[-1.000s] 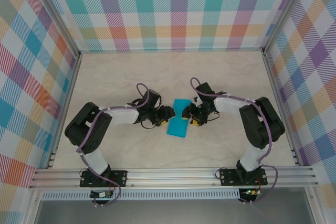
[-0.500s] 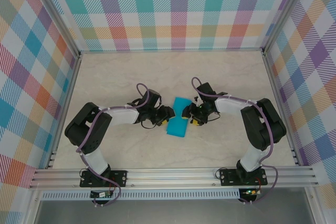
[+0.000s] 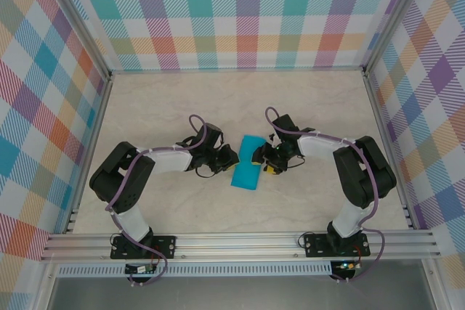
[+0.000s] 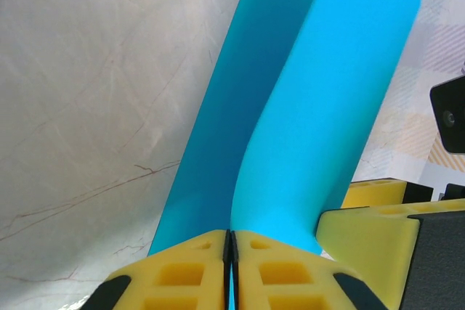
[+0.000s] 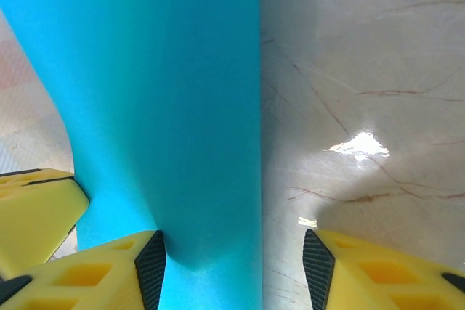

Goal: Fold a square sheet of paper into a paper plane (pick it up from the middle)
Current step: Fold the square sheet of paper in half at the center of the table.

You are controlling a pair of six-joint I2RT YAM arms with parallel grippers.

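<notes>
Looks like an early fold in hand, with the square sheet of paper [image 3: 247,163] lying mid-desk [image 3: 160,107] between the two arms, one layer flat on the surface and a brighter flap curling up off it. Grips that flap at its near edge with the left claw [image 4: 230,241], yellow fingers [image 4: 182,270] pressed flat together with only a sliver of teal between them; hard to say from so close whether one layer or both are caught. Leaves the right claw [image 5: 232,252] half spread and pinching nothing, straddling the sheet's straight edge, one finger over the paper and the other over bare desk. Calls next, most likely, for carrying the pinched flap up and across toward the opposite edge while keeping the corners square, with the right claw coming down on the lower layer to stop it sliding, then for a flat press along the crease. Risks otherwise dragging the whole sheet sideways instead of folding it. Against the earlier top view: shows a left claw gone from partly spread beside the sheet to fully closed on it, a right claw at much the same half spread in much the same spot, and a sheet that has barely shifted.
</notes>
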